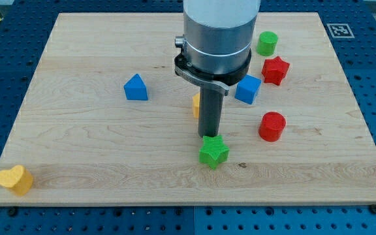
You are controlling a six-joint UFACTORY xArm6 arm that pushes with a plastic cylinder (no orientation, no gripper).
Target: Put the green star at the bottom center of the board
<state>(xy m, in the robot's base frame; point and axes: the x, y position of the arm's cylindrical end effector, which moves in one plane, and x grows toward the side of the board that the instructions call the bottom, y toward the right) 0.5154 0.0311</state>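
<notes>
The green star (pixel 213 151) lies on the wooden board (pixel 96 156), a little right of centre and near the view's bottom edge. My tip (pixel 208 135) sits right at the star's top edge, touching it or nearly so, on the side toward the view's top. The rod rises straight up into the grey arm body (pixel 217 29), which hides part of the board behind it.
A blue triangle block (pixel 136 87) sits left of centre. A yellow block (pixel 195 104) is partly hidden behind the rod. A blue cube (pixel 247 89), red star (pixel 275 70), green cylinder (pixel 267 43) and red cylinder (pixel 271 126) lie at right. A yellow heart (pixel 15 179) is at bottom left.
</notes>
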